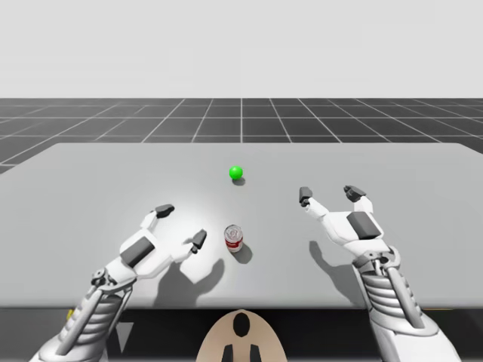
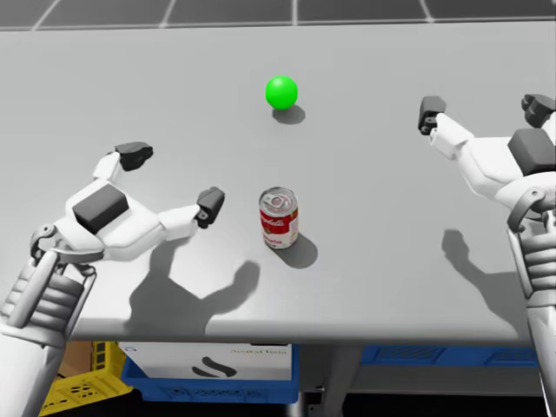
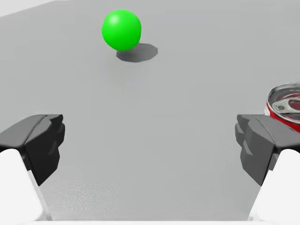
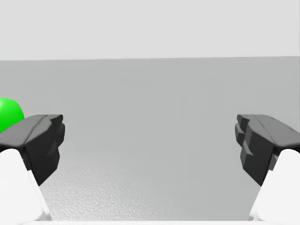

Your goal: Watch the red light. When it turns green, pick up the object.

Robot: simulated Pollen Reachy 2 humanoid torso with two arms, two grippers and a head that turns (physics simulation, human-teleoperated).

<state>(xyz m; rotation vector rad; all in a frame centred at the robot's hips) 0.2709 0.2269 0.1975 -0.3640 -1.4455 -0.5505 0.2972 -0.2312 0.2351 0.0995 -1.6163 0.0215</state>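
- The light (image 1: 236, 173) shows green, so in our judgement the waiting is over and the step in hand is the reach for the can.
- The red can (image 1: 234, 237) stands upright on the grey table (image 1: 423, 226), with the light at its 12 o'clock and well apart from it.
- Our left gripper (image 1: 181, 225) hovers at about 9 o'clock of the can with its fingers spread wide and nothing between them. It is the nearer one, so we judge it the one to use.
- Our right gripper (image 1: 330, 194) hangs at about 2 o'clock of the can, well apart, fingers also wide and empty. We think it best left where it is.
- In the left wrist view the can sits just beside and past one finger, not between the two. Closing here would catch only air.
- To do it well, we slide the left gripper toward 3 o'clock until the can is centred between the fingers, keeping them wide on the way.
- The risk we see is the nearer fingertip (image 2: 210, 207) clipping the can's wall and tipping it, so that finger should pass in front of the can rather than push into it.
- We then lower until the pads face the can's mid-height, close evenly from both sides, and lift straight up.
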